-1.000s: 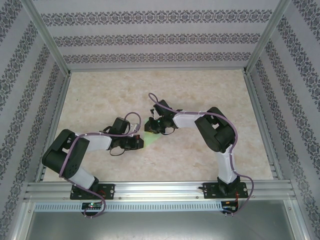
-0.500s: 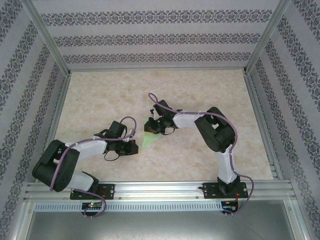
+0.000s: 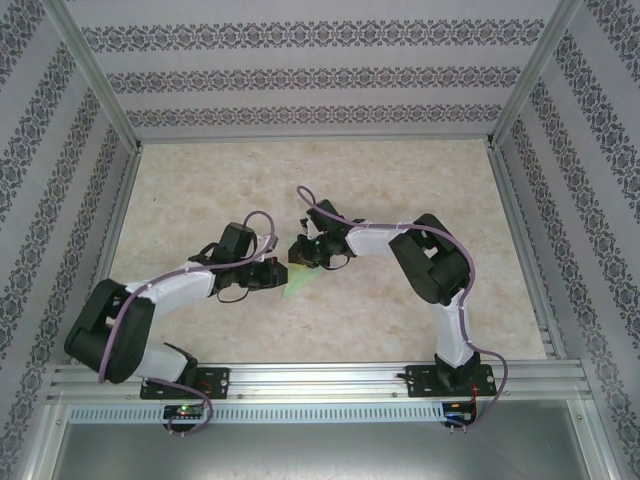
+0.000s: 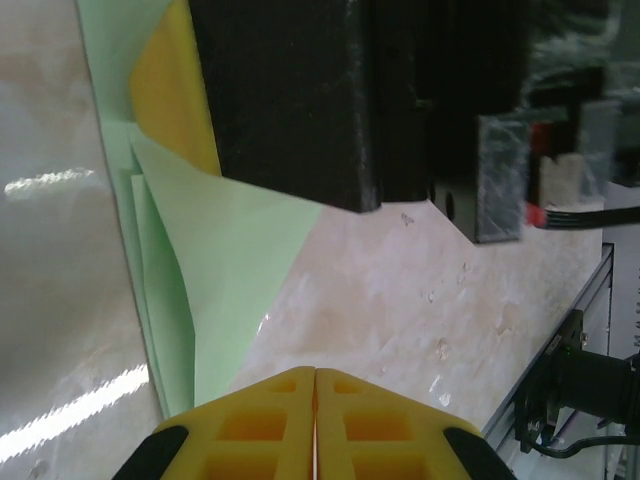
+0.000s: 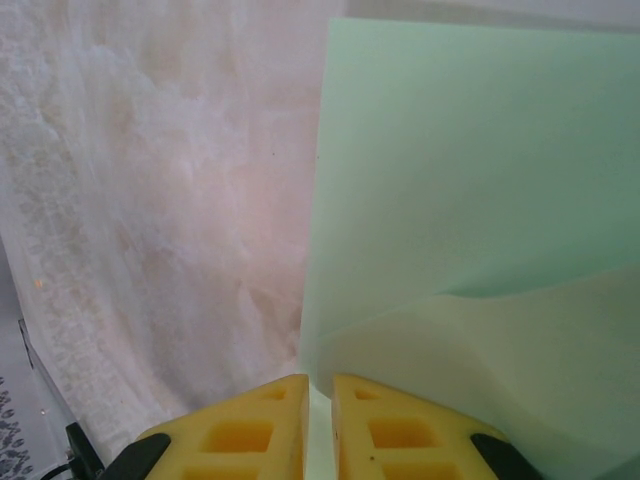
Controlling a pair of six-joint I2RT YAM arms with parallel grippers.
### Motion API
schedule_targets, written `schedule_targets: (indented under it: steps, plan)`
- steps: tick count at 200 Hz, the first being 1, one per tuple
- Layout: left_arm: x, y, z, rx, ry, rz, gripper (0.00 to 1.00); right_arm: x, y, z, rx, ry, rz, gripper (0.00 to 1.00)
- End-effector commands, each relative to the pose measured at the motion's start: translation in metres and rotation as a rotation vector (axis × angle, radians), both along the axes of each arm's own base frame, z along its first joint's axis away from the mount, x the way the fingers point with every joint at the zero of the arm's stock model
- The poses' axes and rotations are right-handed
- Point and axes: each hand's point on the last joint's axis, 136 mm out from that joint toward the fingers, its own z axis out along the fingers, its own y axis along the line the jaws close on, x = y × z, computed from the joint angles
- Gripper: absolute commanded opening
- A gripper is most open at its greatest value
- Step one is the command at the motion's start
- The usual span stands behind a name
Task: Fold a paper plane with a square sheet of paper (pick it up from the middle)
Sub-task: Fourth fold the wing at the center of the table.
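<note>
Pincer, left [image 3: 282,277]: clenched, yellow pads flush together with nothing between them. It has swung right and away from the base since half a second ago, and its tip is now at the sheet's left edge.
Paper sheet [image 3: 297,285]: pale green, folded to a triangle, lying on the bench [image 3: 400,180] between the two pincers. Same spot as before.
Pincer, right [image 3: 301,256]: closed down to a slit, pressing down on the sheet near its far end. Arm unmoved.

Patterned walls [image 3: 300,75] — marbled table [image 3: 200,190]
</note>
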Motion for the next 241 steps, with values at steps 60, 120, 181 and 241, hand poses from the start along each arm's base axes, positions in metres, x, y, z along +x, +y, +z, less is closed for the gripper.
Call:
schedule_targets:
  steps: [60, 120, 181, 241]
  plan:
    - [0.019, -0.023, -0.024, -0.065, 0.002, -0.027, 0.10, -0.011, -0.017, -0.044, -0.101, 0.064, -0.039, 0.15]
    - [-0.001, 0.006, -0.082, 0.119, 0.115, 0.023, 0.02, 0.000, -0.010, -0.021, -0.026, 0.031, -0.053, 0.16]
    - [-0.018, 0.023, -0.107, 0.188, 0.167, 0.049, 0.00, 0.033, -0.043, 0.053, 0.047, -0.145, -0.171, 0.18]
    - [-0.013, 0.019, -0.101, 0.173, 0.149, 0.039, 0.00, 0.005, -0.020, 0.043, 0.085, -0.106, -0.058, 0.16]
